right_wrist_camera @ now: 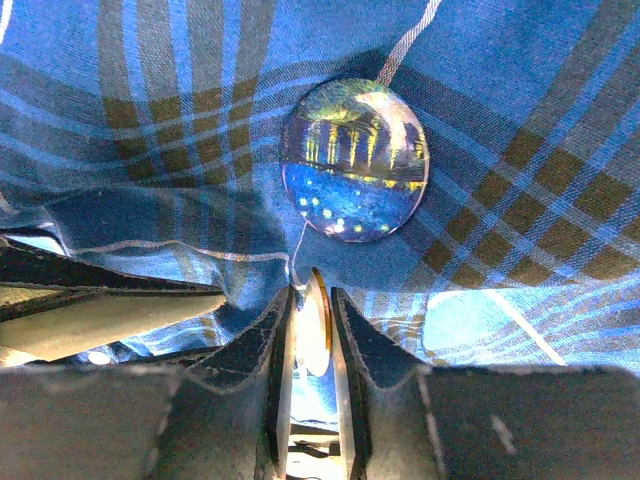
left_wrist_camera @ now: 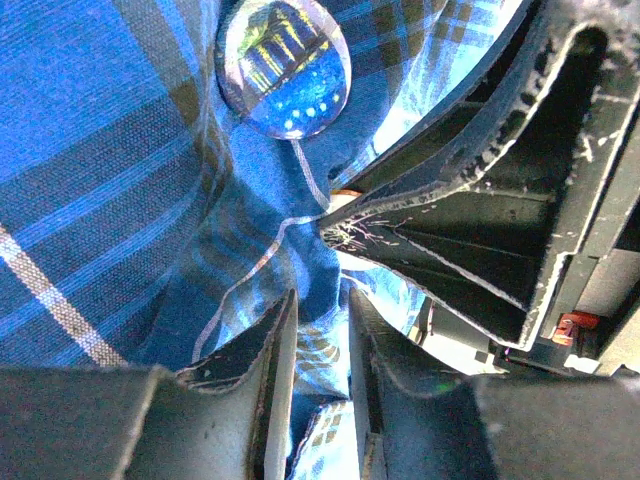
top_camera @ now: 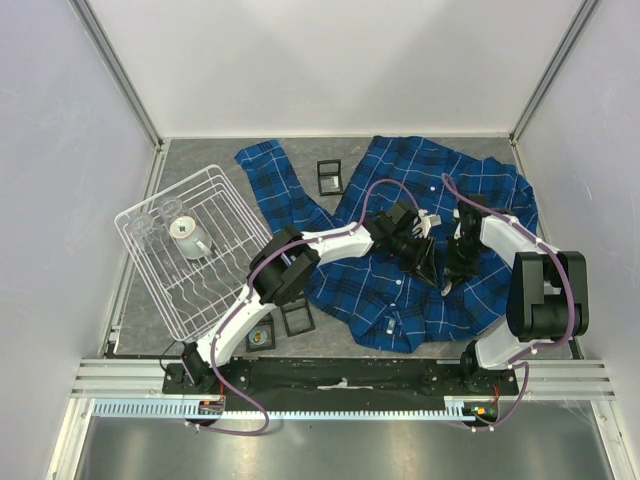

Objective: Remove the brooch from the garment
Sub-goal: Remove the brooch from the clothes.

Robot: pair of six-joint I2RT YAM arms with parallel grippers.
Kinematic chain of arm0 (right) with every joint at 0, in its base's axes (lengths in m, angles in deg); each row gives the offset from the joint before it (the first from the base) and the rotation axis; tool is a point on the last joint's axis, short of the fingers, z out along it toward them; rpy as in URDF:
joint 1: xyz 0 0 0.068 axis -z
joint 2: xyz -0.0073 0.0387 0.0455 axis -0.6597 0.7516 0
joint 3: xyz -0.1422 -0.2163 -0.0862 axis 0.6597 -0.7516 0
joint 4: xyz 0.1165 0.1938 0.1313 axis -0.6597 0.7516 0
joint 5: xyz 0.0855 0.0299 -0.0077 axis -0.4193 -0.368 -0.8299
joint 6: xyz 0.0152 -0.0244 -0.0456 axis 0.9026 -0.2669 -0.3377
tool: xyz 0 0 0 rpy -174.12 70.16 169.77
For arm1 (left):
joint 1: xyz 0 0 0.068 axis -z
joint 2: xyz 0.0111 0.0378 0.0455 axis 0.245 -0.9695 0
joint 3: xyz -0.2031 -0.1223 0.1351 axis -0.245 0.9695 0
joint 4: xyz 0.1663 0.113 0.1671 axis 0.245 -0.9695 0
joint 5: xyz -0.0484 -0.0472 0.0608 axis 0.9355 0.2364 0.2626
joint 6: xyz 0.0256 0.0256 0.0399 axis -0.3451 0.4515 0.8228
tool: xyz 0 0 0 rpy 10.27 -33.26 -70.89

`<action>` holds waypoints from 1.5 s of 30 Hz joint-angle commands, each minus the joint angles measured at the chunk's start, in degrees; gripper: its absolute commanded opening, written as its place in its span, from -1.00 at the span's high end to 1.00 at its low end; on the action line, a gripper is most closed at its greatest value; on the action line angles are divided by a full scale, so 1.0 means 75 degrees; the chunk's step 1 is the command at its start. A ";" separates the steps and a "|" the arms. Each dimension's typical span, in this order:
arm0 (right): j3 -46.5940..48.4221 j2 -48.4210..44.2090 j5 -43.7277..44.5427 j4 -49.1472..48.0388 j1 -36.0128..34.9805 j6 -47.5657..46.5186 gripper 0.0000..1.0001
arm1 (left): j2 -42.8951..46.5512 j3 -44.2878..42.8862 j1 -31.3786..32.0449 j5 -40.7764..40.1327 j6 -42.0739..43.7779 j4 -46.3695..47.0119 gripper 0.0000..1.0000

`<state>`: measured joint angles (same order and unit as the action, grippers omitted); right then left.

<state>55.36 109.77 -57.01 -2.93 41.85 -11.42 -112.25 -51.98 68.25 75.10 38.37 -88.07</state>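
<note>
Under it all, a grey table point(top_camera: 200, 160). Across its right half, the garment point(top_camera: 480, 290), a big blue plaid shirt, spread out and rumpled, with one sleeve thrown toward the far left. On the left side, a white wire rack point(top_camera: 225, 200) with a white cup point(top_camera: 188, 236) inside.

Two arms bent in over the middle of the shirt, tips very near each other.

Left gripper point(left_wrist_camera: 320, 340): fingers almost together, pinching a raised fold of blue cloth. Right gripper point(right_wrist_camera: 312, 330): fingers pressed in on a thin tan disc point(right_wrist_camera: 313, 325), seen from its edge, poking out of the cloth.

On the bare table, a small black square frame point(top_camera: 328, 176) by the far sleeve, a second frame point(top_camera: 296, 318) touching the shirt's near edge, and a third frame point(top_camera: 262, 335) just beside it, close to the left arm.

Smallest but brightest, the brooch point(right_wrist_camera: 355, 158): a round, shiny glass dome with a dark blue night picture and yellow lights. Sits on the shirt's middle, still on the cloth, just above the tan disc and right beside both pairs of fingers.
</note>
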 commanded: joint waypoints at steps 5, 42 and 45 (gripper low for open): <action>0.0040 -0.0013 -0.0113 0.0024 -0.0030 0.0044 0.51 | 0.0495 0.0070 -0.0060 0.0149 0.0319 0.0143 0.32; -0.0722 -0.1408 -0.0898 -0.0339 0.0532 0.0571 0.25 | 0.0015 -0.0457 0.0069 -0.0330 0.0167 0.0085 0.38; -0.0722 -0.1326 -0.0921 -0.0374 0.0532 0.0571 0.37 | -0.0009 -0.0598 0.0139 -0.0623 0.0272 -0.0055 0.42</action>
<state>50.18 99.12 -63.30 -5.18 45.74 -7.25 -112.12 -52.76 68.14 73.07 38.37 -88.16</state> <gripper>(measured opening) 0.348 0.303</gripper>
